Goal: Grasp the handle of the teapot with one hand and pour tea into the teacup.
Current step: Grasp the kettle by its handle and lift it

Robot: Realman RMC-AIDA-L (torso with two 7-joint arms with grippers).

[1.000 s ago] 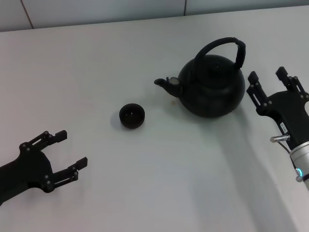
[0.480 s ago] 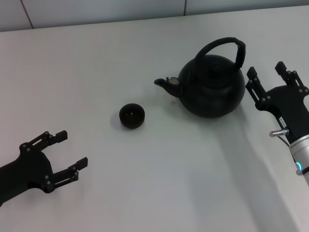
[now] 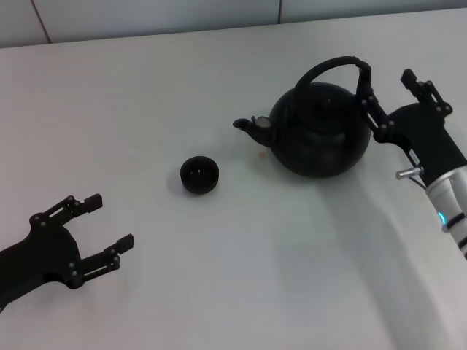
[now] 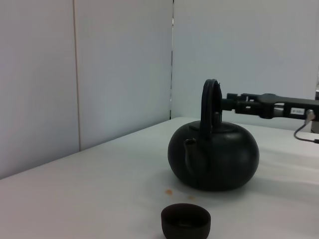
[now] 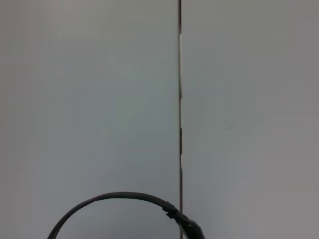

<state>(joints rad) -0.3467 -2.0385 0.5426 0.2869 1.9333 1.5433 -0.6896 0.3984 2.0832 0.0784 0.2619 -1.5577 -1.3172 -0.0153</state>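
Observation:
The matte-black teapot (image 3: 319, 135) stands on the white table, spout towards the left. Its arched handle (image 3: 332, 65) rises over the lid. The small black teacup (image 3: 199, 175) stands left of the spout, apart from it. My right gripper (image 3: 387, 87) is open and empty at the handle's wider right end, one finger (image 3: 370, 106) right beside it. My left gripper (image 3: 109, 221) is open and empty, low at the front left. The left wrist view shows the teacup (image 4: 185, 221), teapot (image 4: 214, 157), handle (image 4: 210, 99) and the right gripper (image 4: 249, 103) behind it. The right wrist view shows only the handle's arc (image 5: 119, 196).
The white table (image 3: 241, 277) ends at a grey wall (image 3: 146, 14) along the back. A small brown stain (image 3: 260, 154) lies under the spout. Nothing else stands on the table.
My right gripper has moved up and away from me towards the handle's right end. Its near finger now sits beside the handle. The left arm, teapot and teacup have not moved.

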